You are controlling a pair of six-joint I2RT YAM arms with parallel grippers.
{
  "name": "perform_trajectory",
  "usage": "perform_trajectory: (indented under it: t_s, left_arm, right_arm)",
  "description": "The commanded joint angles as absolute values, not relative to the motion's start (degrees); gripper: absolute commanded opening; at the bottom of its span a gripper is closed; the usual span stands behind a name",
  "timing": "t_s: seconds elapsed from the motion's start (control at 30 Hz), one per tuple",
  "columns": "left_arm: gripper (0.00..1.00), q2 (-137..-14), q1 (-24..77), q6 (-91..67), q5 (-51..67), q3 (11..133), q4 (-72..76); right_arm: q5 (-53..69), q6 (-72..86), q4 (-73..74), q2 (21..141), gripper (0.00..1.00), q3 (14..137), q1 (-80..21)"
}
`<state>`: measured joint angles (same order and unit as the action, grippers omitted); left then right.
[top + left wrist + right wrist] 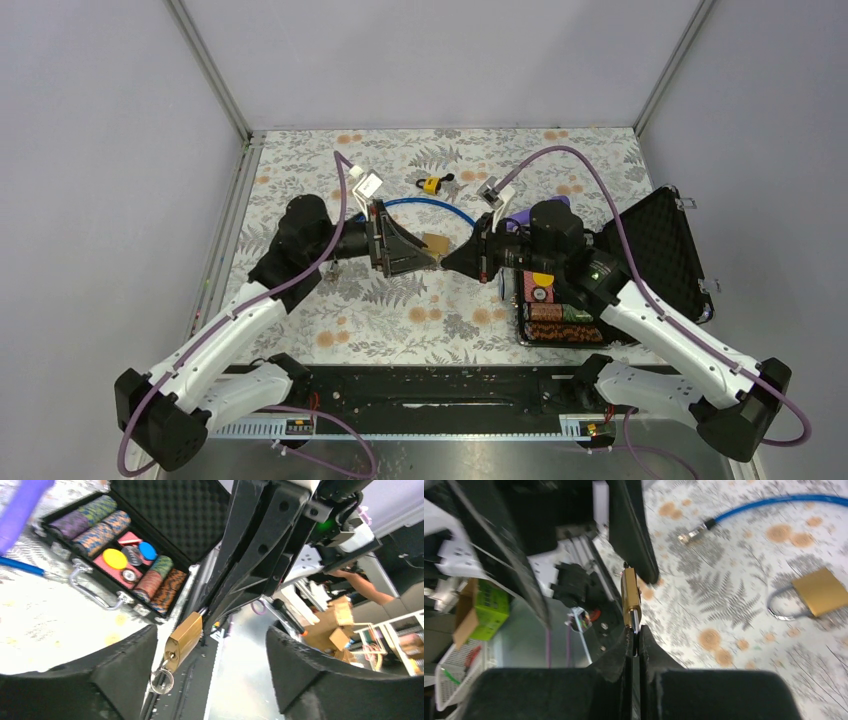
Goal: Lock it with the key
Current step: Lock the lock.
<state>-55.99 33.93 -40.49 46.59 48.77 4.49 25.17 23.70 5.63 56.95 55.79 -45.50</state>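
Brass padlock (629, 599) pinched by its shackle in right fingers (613, 664), second padlock (820, 592) on floral cloth (734, 630), blue cable (769, 503)

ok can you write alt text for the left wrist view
A brass padlock hangs from the right arm's closed fingers at centre, a metal ring dangling from its lower end, framed by the left arm's own open fingers at the bottom. Behind, upper left, an open black case holds stacks of coloured chips.
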Motion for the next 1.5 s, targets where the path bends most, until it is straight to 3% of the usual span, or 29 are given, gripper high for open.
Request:
perform_trajectory:
  t_s: [0.0,0.2,0.27,0.33,0.4,0.77,0.93,1.13,1.3,1.47]
  left_arm:
    - [0.84,-54.94,31.07,-34.27,45.89,52.64,1.28]
    - [0.88,-56.11,31.01,-28.31,46.11,50.97,0.09]
    - [0.81,-57.13,31.11,-27.96,47.78,49.76,0.29]
    - [0.66,-57.72,31.59,-28.46,51.25,48.54,2.24]
    - [0.6,-57.2,33.26,-28.04,51.69,47.14,3.42]
    - [0.67,-55.34,37.96,-24.4,52.0,45.84,2.22]
    - [0.59,-55.38,37.95,-24.35,53.17,45.83,2.37]
    - [0.58,-55.69,38.11,-23.97,53.57,45.87,2.61]
    - [0.45,-56.02,38.47,-23.94,53.78,46.01,2.93]
    - [0.38,-56.1,39.12,-23.69,54.29,46.22,2.91]
  right_arm:
    - [26.87,11.83,13.91,56.72,0.0,58.9,-43.67]
    - [31.35,2.76,23.16,58.26,0.0,62.58,-43.63]
    - [32.32,1.07,24.43,58.55,0.0,63.18,-43.64]
    - [32.44,0.44,25.19,58.64,0.0,63.72,-43.59]
    - [33.14,0.34,25.99,58.55,0.0,64.33,-43.65]
    - [35.3,-2.87,29.12,54.74,0.0,65.9,-43.67]
    - [35.41,-3.18,29.49,52.92,0.0,65.9,-43.67]
    - [35.75,-3.01,29.38,52.71,0.0,66.09,-43.62]
    - [36.83,-2.24,28.41,53.33,0.0,66.09,-43.65]
    - [38.03,-1.54,28.0,54.43,0.0,66.5,-43.66]
